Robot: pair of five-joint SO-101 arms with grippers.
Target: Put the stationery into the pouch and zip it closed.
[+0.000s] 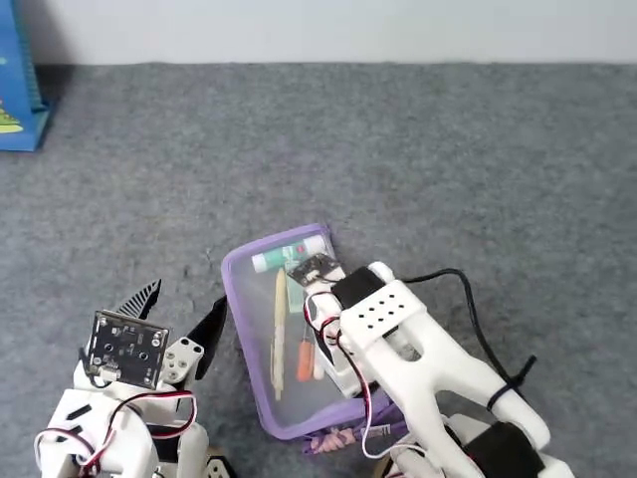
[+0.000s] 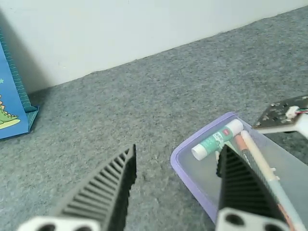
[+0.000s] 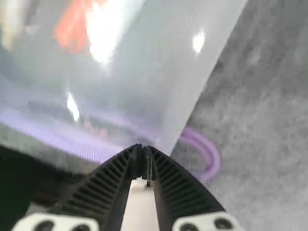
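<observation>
Step in hand, as I judge it: zipping. The stationery looks loaded. The glue stick (image 1: 291, 254) lies at the 12 o'clock end of the pouch (image 1: 239, 319), with the pencil (image 1: 280, 329) and the orange pen (image 1: 305, 360) lengthwise below it.

Right gripper (image 3: 143, 150): my fingers here are clenched tip to tip right at the pouch's purple zip edge, down by its 6 o'clock end. The purple cord loop (image 3: 204, 151) lies just beside my tips on the grey mat (image 1: 448, 159). I cannot tell whether the zip tab is actually pinched between the pads or only the film edge. I also cannot tell how much of the zip is closed.

Left gripper (image 1: 191, 292): my fingers are spread wide and empty, hovering at the pouch's 9 o'clock. They are near its long purple rim but not touching it.

Notes for doing this well:
- Confirm the tab is in the pinch before pulling; a grip on film alone would only drag the pouch.
- Bring the left fingers onto the rim as an anchor, opposite the pull.
- Pull straight along the zip line, low and slow, so the track does not buckle.
- Watch the pen and pencil ends; any tip riding over the edge will likely jam the slider.
</observation>
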